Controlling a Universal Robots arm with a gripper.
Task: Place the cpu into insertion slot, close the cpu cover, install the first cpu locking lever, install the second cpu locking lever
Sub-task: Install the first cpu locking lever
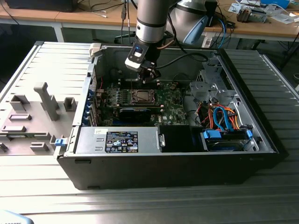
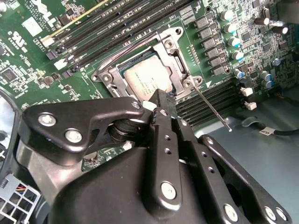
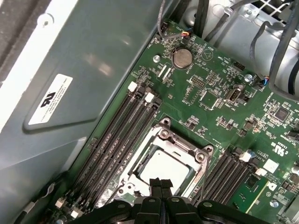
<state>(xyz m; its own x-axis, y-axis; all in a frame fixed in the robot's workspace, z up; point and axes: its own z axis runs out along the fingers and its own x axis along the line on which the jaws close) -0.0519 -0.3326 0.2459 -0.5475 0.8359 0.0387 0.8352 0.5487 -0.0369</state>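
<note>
We see the cpu (image 2: 142, 79) lying flat in the insertion slot (image 1: 140, 96), approx mid-board inside the open pc case (image 1: 177, 163). The cpu cover (image 3: 180, 142) looks down over it, w/ the chip face showing thru the window. Whether it's fully seated, we can't tell.

The gripper (image 3: 161, 183) has its fingers pressed together w/ nothing between them. The tips are above the cover, with a clear gap between. One locking lever (image 2: 210, 108) sticks out free from a socket corner, slanting across the memory slots (image 2: 219, 95), not latched.

We judge the step in hand to be closing or holding down the cover. To do it well:
- Press on the metal frame only, not the chip face.
- Push straight down w/ no sideways drag, since the cpu prob sits loose w/o the levers clamped.
- Keep the tips clear of the free lever and the small capacitors (image 2: 231, 28) so nothing snags.

Main risk as we see it: a tilted push could lift the frame's far edge.
</note>
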